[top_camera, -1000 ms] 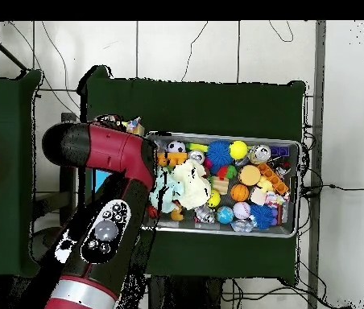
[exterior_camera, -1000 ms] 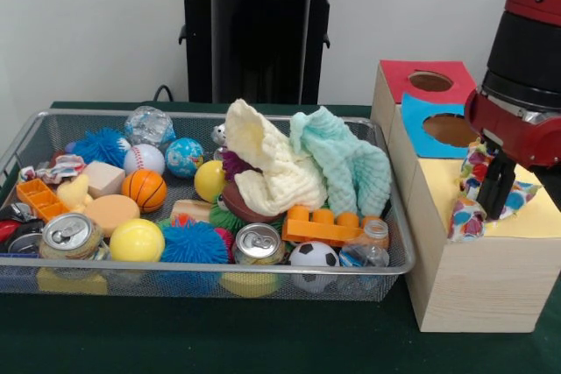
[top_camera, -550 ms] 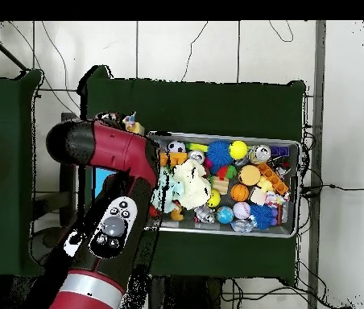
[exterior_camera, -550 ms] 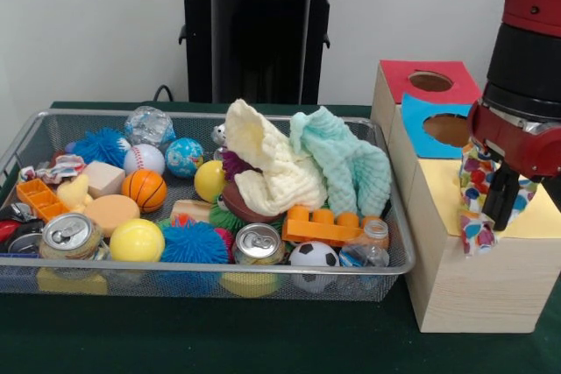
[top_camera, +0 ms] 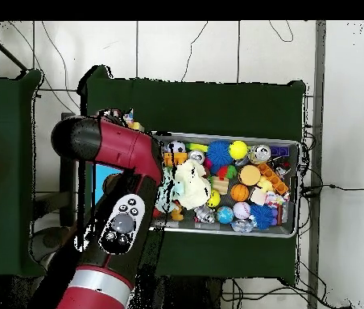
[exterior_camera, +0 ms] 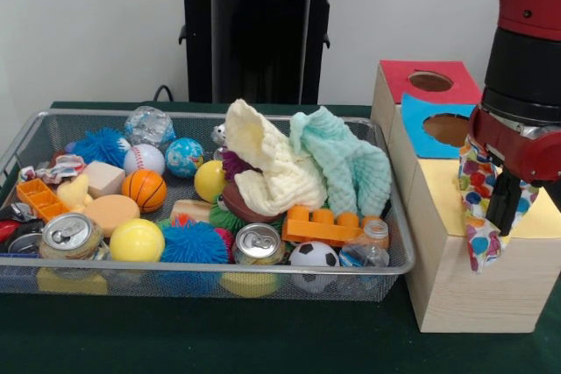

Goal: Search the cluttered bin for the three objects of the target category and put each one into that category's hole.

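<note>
Since 1 s ago, pincer (exterior_camera: pixel 501 216), pinching the dotted cloth (exterior_camera: pixel 478 208), has shifted toward the box's (exterior_camera: pixel 465 282) near edge; cloth hangs down over the box's front face.

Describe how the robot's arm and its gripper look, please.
The arm is glossy red with thick black cylindrical sections and a silver ring above a red wrist. In the overhead view, a grey round button panel sits on it. The gripper has narrow black fingers.

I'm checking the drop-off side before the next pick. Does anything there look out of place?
Yes. The spotted cloth held by the pincer hangs over the front edge of the wooden box, draping down its face instead of sitting over a hole. The blue hole and red hole lie further back.
</note>
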You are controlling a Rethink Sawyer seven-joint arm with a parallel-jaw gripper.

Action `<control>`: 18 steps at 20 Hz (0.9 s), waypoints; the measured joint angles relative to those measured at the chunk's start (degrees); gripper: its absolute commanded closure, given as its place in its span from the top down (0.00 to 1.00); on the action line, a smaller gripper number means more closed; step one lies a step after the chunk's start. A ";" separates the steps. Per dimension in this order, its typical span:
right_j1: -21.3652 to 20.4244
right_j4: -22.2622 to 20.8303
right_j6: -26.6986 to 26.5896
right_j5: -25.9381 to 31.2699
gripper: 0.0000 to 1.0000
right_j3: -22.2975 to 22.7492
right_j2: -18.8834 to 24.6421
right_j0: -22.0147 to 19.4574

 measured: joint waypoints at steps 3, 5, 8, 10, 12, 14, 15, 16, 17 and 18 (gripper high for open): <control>-0.01 -0.01 0.00 0.00 0.00 0.01 0.00 0.02; -0.01 -0.01 0.00 0.00 0.00 0.01 0.00 0.01; 0.01 -0.04 0.00 0.00 0.00 0.01 -0.09 0.06; 0.02 -0.08 0.00 0.18 0.00 0.02 -0.31 0.27; 0.02 -0.09 0.00 0.71 0.00 0.02 -0.50 0.48; -0.06 -0.17 0.00 2.92 0.00 0.15 -0.92 1.09; -0.12 -0.19 0.00 3.87 0.00 0.27 -1.05 1.30; -0.20 -0.21 0.00 4.81 0.00 0.45 -1.18 1.53; -0.38 -0.26 0.00 6.89 0.00 0.94 -1.47 2.06; -0.44 -0.27 0.00 7.66 0.00 1.16 -1.57 2.27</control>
